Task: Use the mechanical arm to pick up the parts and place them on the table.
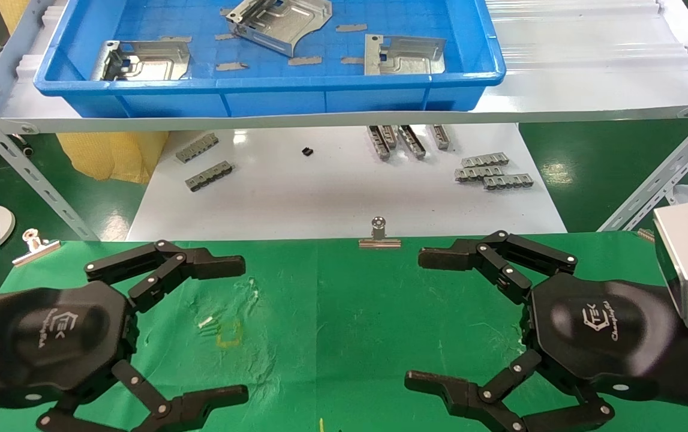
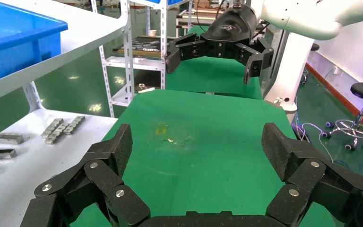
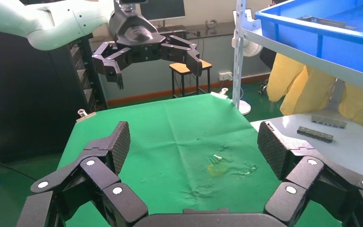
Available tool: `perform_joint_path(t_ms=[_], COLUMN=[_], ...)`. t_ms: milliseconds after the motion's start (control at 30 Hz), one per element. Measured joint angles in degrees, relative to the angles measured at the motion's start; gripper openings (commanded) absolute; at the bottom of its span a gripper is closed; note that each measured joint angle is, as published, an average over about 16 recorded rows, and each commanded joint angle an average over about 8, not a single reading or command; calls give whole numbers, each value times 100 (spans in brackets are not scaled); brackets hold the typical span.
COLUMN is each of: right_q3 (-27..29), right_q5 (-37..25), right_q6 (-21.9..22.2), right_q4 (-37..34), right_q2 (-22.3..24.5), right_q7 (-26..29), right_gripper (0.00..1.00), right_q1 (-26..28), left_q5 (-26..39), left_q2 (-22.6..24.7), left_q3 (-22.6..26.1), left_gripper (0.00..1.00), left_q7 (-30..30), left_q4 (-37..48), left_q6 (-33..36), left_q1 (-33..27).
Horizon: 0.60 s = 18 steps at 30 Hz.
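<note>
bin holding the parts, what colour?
Blue; the bin with the parts shows best in the head view.

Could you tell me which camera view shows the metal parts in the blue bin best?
The head view: it looks down into the bin, showing three large parts on its floor. The right wrist view catches only an edge-on glimpse; the left wrist view shows only a bit of one part.

a factory workshop or assembly cell: glossy green painted floor (image 2: 80,90), slotted-angle steel shelving (image 2: 127,56) with a white ribbed shelf (image 1: 589,54), a blue plastic parts bin (image 1: 272,90) holding stamped silvery sheet-metal plates (image 1: 281,21), small grey comb-like metal strips (image 1: 490,171) on a glossy white tabletop (image 1: 332,192), a green cloth-covered workbench (image 1: 344,318) clipped with silver binder clips (image 1: 379,234), and a rolling stool (image 2: 359,113).
</note>
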Motion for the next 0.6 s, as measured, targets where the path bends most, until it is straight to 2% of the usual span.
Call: perform_joint_path(t_ms=[600], right_q3=[0], right_q5=[0], right_q6=[0], right_q4=[0], right_q2=[0], right_q7=[0], right_gripper=[0], right_q1=[0], left_q5=[0], left_q2=[0], left_q3=[0], left_gripper=[100], left_q7=[0], left_q4=[0], left_q6=[0], left_q1=[0])
